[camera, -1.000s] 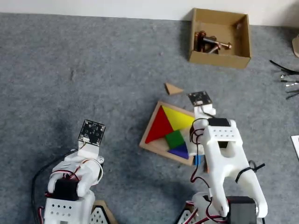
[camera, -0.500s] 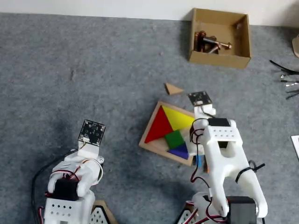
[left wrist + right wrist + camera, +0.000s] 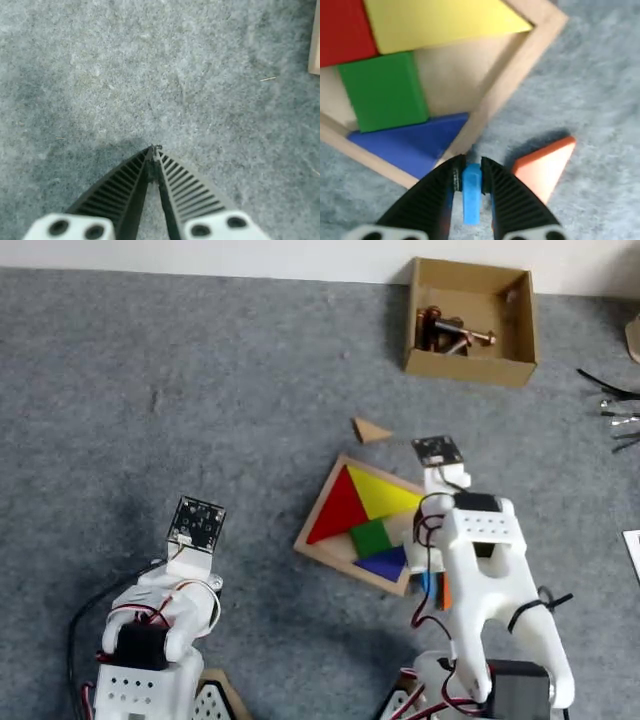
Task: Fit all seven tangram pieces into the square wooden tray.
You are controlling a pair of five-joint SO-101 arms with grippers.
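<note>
Your right gripper (image 3: 471, 170) is clamped on a slim light-blue piece (image 3: 472, 196), just outside the rim of the square wooden tray (image 3: 517, 70), beside a smooth orange parallelogram (image 3: 542, 167). Your left gripper (image 3: 154, 150) is pinched closed, empty, over fuzzy grey carpet (image 3: 150, 60).

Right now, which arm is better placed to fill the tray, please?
Right. The right gripper clamps the light blue piece beside the tray; the left gripper is shut over carpet, far off.

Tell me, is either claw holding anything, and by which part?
The right gripper pinches a light blue piece, turned on edge, by its two broad faces. The left gripper is shut on nothing.
</note>
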